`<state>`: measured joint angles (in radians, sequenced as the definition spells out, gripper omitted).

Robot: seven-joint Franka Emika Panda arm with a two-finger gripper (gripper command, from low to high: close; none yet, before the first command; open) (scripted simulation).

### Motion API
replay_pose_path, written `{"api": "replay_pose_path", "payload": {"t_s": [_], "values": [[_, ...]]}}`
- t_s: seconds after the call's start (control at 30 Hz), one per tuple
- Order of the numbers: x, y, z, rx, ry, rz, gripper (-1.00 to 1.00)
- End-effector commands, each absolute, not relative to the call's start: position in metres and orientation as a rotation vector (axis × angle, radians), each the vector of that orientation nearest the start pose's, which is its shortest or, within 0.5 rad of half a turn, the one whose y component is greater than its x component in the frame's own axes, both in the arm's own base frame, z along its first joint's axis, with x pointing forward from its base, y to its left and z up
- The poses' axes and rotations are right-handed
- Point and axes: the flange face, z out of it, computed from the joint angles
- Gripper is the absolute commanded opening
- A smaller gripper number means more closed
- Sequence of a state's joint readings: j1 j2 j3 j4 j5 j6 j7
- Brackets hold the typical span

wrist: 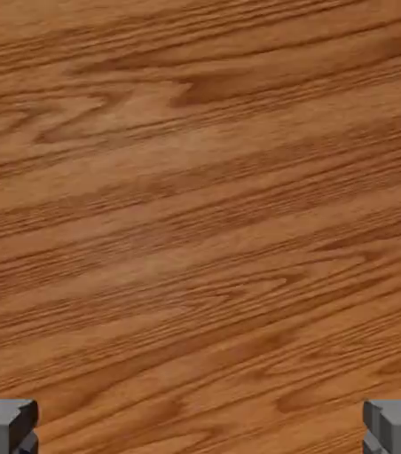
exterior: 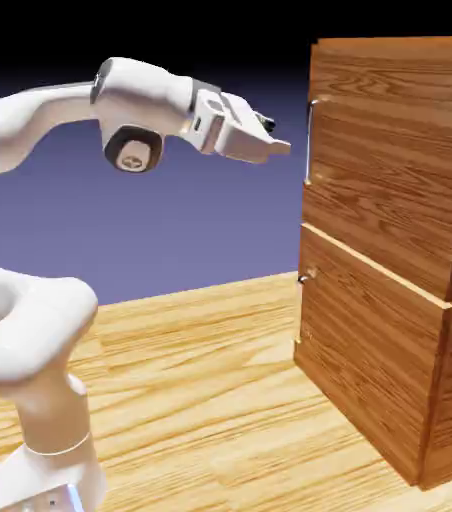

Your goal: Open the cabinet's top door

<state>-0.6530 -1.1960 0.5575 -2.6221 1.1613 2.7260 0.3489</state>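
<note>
The cabinet (exterior: 400,260) of reddish-brown wood grain stands at the exterior view's right, with two stacked front panels. Its top door (exterior: 385,175) is the upper panel and looks shut; a slim vertical silver handle (exterior: 310,142) runs along its left edge. My gripper (exterior: 278,146) hovers level with that handle, a short gap to its left, pointing at the cabinet. In the hand view its two grey fingertips (wrist: 4,426) sit far apart at the bottom corners, open, with nothing between them. Wood grain of the top door (wrist: 200,204) fills that view; the handle is out of sight there.
The lower panel (exterior: 365,350) carries a slim vertical handle along its left edge. A light wooden table (exterior: 210,400) spreads under the arm and cabinet. The arm's white links rise from the exterior view's lower left.
</note>
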Motion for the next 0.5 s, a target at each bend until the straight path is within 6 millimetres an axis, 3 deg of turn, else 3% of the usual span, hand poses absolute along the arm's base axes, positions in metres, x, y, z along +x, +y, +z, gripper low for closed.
{"api": "replay_pose_path", "payload": {"t_s": [0.0, 0.23, 0.47], "values": [[0.29, 0.029, 0.656, -1.784, 1.155, -1.51, 0.0], [0.294, 0.075, 0.656, -1.716, 1.056, -1.615, 0.0], [0.324, 0.117, 0.633, -1.703, 0.934, -1.706, 0.0]]}}
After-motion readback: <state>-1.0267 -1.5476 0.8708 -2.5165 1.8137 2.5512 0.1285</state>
